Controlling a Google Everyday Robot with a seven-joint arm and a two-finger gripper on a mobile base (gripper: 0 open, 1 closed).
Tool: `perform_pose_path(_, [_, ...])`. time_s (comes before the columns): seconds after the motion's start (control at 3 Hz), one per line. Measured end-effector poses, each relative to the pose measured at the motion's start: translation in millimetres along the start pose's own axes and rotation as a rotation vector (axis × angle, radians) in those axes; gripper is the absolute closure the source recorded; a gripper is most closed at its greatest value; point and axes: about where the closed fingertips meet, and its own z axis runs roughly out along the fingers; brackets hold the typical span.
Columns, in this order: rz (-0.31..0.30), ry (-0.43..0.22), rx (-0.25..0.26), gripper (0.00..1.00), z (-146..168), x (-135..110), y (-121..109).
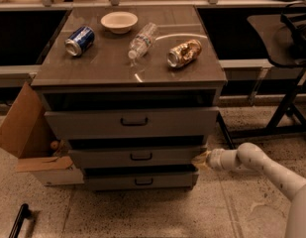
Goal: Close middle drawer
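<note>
Speckled floor (142, 214) — claw (200, 160) at grey middle drawer (103, 158)

Dim warm light, glare on cabinet top (108, 63), hand (201, 160) at middle drawer (103, 157).

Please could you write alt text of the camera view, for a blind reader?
The robot's gripper is at the right end of the partly open middle drawer of a three-drawer cabinet. On the cabinet top lie a blue can, a gold can and a plastic bottle, beside a white bowl.
</note>
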Motion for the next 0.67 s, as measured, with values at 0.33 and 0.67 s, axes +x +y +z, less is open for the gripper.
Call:
perform_pose_path(0.33, [-0.009,0.0,-0.009,1.0,-1.5,-0.6,2.0])
perform_pose_path(0.67, [-0.009,0.0,-0.009,1.0,-1.5,-0.6,2.0])
